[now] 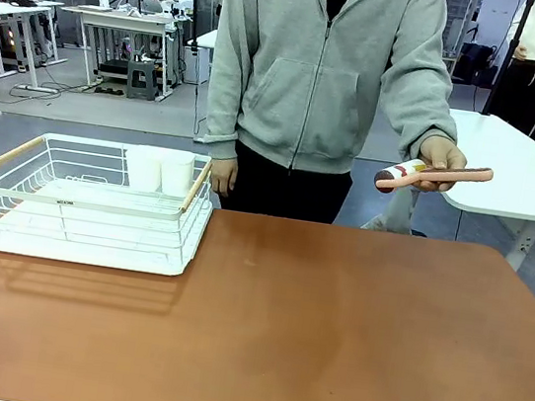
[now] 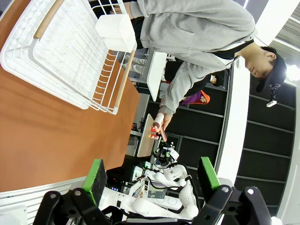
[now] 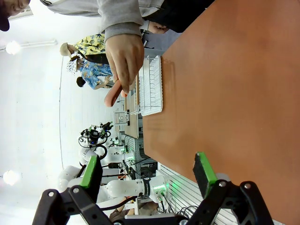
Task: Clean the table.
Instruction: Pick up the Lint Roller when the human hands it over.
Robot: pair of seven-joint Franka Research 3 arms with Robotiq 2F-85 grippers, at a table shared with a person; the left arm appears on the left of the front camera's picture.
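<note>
From the front, the bench (image 1: 328, 339) is the wide reddish-brown surface filling the lower part of the picture. Its top looks bare apart from a white wire dish rack (image 1: 78, 200) on a white tray (image 1: 91, 253) at the far left corner, with white cups (image 1: 160, 170) at the rack's back. A person in a grey hoodie stands at the far edge. The person's hand (image 1: 441, 160) holds a pink-handled lint roller (image 1: 398, 176) out level, above the far right corner and clear of the surface.

In the left wrist view, the left end effector (image 2: 152, 176) is open, green pads spread wide with nothing between them. It looks along the bench toward the rack and the person, well apart from both.

In the right wrist view, the right end effector (image 3: 147, 171) is likewise wide open and empty. The hand with the roller hangs beyond its fingers, near the far edge, with the rack farther off.

My judgement is that the task is at its very start. No wiping or rolling has begun, and the step in hand looks like a handover of the roller. The next move likely calls for the right arm, the nearer one, to reach toward the far right corner. It would line its open fingers across the free part of the handle and close only once the handle sits squarely between the pads.
</note>
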